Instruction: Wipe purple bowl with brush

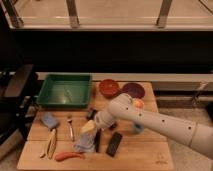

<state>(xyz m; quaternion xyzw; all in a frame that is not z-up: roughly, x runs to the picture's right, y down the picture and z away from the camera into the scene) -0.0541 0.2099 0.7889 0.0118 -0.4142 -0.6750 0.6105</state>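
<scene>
The purple bowl (pixel 134 90) stands at the back right of the wooden table, beside the red-orange bowl (pixel 109 87). A slim black brush (pixel 97 141) lies on the board near the middle, its upper end hidden under my arm. My gripper (pixel 94 123) hangs low over that spot, above the brush's upper end. It looks open, and nothing is lifted in it. The white arm reaches in from the lower right.
A green tray (pixel 65 91) sits back left. A black block (pixel 114 143), grey cloth (pixel 84 146), fork (pixel 70 127), blue pad (pixel 49 120), yellow-handled tool (pixel 51 145) and orange-red piece (pixel 67 156) lie on the board. A blue cup (pixel 137 128) shows behind the arm.
</scene>
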